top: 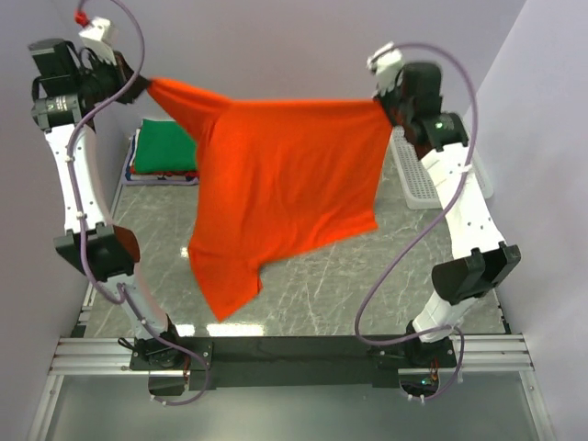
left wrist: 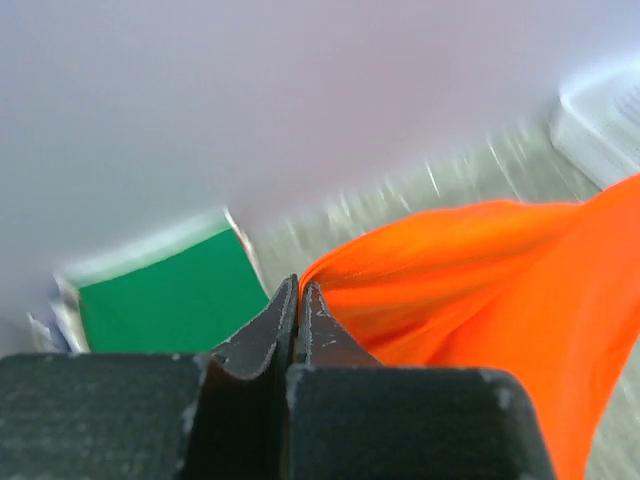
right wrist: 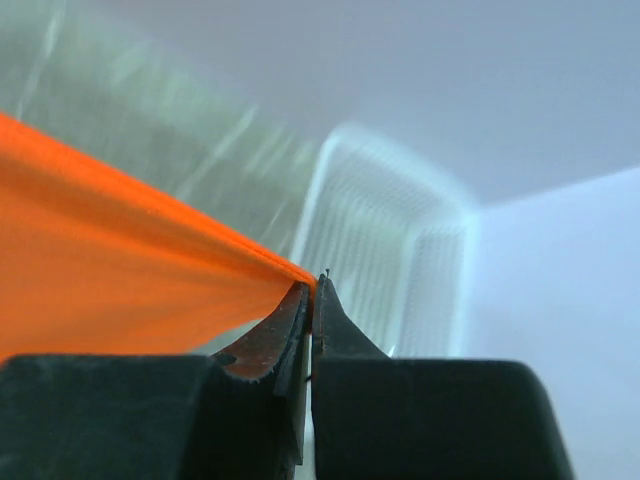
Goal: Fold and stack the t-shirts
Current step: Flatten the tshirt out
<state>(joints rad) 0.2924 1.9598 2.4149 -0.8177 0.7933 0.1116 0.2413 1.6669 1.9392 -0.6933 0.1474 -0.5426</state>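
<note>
A bright orange t-shirt (top: 289,184) hangs stretched in the air between my two grippers, its lower part drooping toward the table. My left gripper (top: 142,84) is shut on one top corner; in the left wrist view the jaws (left wrist: 300,290) pinch the orange cloth (left wrist: 480,290). My right gripper (top: 381,103) is shut on the other top corner, seen in the right wrist view (right wrist: 312,290) with the cloth (right wrist: 120,250) pulled taut to the left. A folded green t-shirt (top: 165,147) lies on a small stack at the back left; it also shows in the left wrist view (left wrist: 165,295).
A white plastic lattice basket (top: 413,179) stands at the back right, partly behind the right arm; it also shows in the right wrist view (right wrist: 390,250). The grey marbled table (top: 367,285) lies below the shirt. Walls close in at left, back and right.
</note>
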